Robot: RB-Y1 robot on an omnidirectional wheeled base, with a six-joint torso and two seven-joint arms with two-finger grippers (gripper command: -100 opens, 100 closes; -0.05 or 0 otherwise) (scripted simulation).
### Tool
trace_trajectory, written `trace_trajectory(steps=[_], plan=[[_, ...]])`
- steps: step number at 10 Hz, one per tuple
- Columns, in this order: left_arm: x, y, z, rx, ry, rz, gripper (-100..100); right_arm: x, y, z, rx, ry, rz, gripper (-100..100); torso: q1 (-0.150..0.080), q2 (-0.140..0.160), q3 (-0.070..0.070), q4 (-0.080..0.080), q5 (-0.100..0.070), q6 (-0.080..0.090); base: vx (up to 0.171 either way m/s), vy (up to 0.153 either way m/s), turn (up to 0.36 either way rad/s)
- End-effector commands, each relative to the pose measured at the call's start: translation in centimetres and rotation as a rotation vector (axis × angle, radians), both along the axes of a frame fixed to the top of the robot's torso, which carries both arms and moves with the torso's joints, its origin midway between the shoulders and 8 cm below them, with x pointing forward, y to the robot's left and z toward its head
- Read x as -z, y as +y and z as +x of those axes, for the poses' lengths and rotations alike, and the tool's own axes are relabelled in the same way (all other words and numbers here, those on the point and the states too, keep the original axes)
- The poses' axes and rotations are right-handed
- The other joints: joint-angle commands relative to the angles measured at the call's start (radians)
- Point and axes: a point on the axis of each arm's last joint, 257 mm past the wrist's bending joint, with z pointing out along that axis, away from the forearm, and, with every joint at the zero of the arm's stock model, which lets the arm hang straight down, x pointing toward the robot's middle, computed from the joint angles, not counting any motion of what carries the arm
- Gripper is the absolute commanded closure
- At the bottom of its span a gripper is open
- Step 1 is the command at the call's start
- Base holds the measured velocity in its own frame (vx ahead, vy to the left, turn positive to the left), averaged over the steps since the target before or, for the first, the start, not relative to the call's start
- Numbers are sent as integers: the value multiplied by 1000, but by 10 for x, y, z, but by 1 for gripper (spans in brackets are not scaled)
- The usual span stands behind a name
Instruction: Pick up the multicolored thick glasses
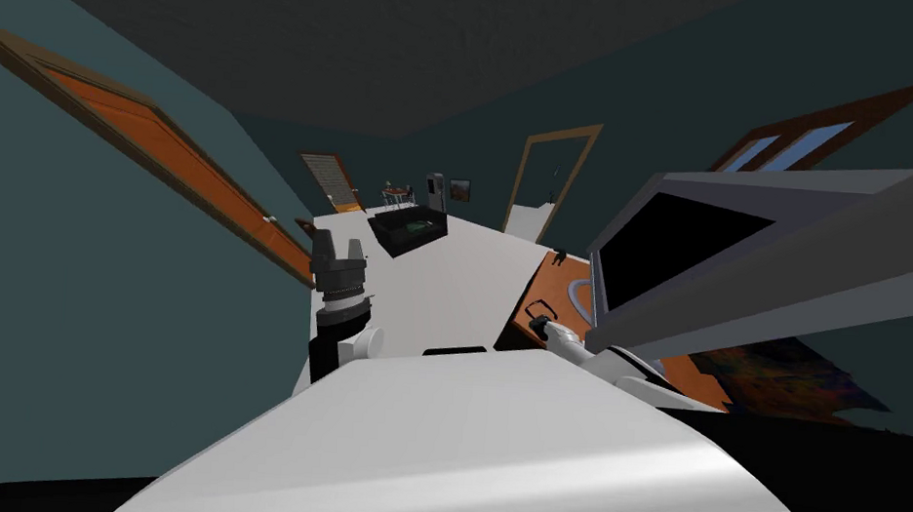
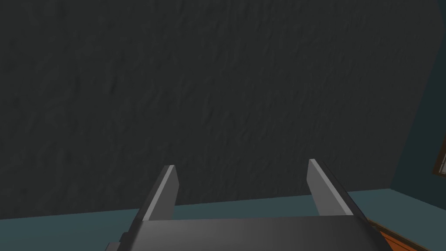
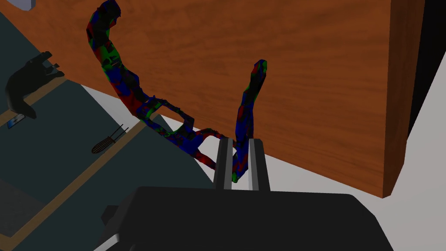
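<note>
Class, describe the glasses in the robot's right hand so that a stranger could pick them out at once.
Start at the broad orange-brown wooden desktop under the big grey monitor. Against it, the right hand is shut on one arm of thick-framed glasses. Their patchy red, green and blue frame sets them apart from the plain black object nearby.
</note>
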Motion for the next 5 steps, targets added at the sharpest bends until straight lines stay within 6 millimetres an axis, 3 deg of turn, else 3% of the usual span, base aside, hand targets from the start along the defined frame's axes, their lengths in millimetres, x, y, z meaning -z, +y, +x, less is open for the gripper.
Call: trace_trajectory(steps=[1,2,5], plan=[[0,0,0,0,0,0,0,0,1,0,-3,0,0,100,0,0,0,0,0,0,-2,-11,27],[0,0,0,0,0,0,0,-2,6,5,-58,-1,0,100,-2,4,2,1,0,1,70,11,-341],[0,0,0,0,0,0,0,-6,18,12,-168,-1,-1,100,3,-3,-2,-1,1,2,155,96,-396]])
